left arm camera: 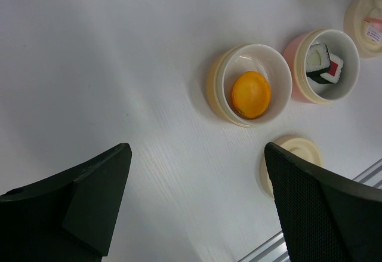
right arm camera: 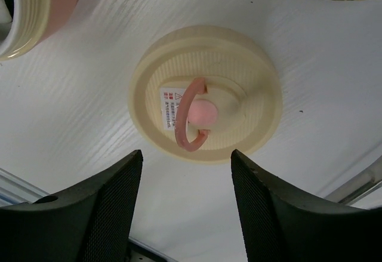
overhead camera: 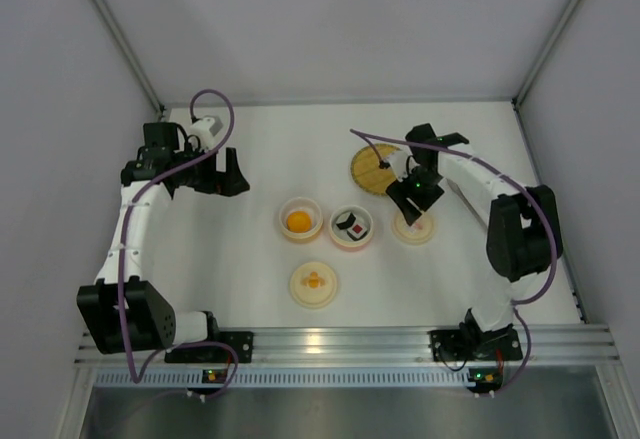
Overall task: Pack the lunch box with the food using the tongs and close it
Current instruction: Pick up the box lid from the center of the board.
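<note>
While R gripper hangs part-open and empty over the lid nr the table's right edge, w/ L gripper wide open and empty and ball and sushi mid-table, an off-centre close could skid the lid instead of lifting it.

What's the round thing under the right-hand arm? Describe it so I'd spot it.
On the white table, look under the right gripper, just right of the pink bowl. There lies a flat cream lid. Its looped handle is pink, while the other cream lid nearer the arms' bases has an orange centre.
</note>
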### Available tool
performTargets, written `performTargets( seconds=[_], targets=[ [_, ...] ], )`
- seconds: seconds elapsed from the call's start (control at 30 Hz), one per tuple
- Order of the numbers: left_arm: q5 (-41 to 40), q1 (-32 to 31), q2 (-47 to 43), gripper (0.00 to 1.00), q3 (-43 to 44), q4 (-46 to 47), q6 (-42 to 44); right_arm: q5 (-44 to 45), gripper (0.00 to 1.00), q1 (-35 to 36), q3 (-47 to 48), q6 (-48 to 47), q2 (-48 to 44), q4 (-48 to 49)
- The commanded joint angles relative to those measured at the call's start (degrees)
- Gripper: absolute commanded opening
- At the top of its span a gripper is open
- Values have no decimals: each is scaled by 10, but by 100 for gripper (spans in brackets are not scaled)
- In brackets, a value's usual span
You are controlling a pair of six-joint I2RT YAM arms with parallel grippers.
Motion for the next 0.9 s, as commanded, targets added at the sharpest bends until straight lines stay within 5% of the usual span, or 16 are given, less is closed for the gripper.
performTargets(
  seconds=[0.0,0.87],
  targets=[
    [8,2,5,98,-3,14,9,14,60,11,8,3,19,29],
    [1,2,5,98,-15,29,4,9,20,7,-68,-38,15,107]
  ],
)
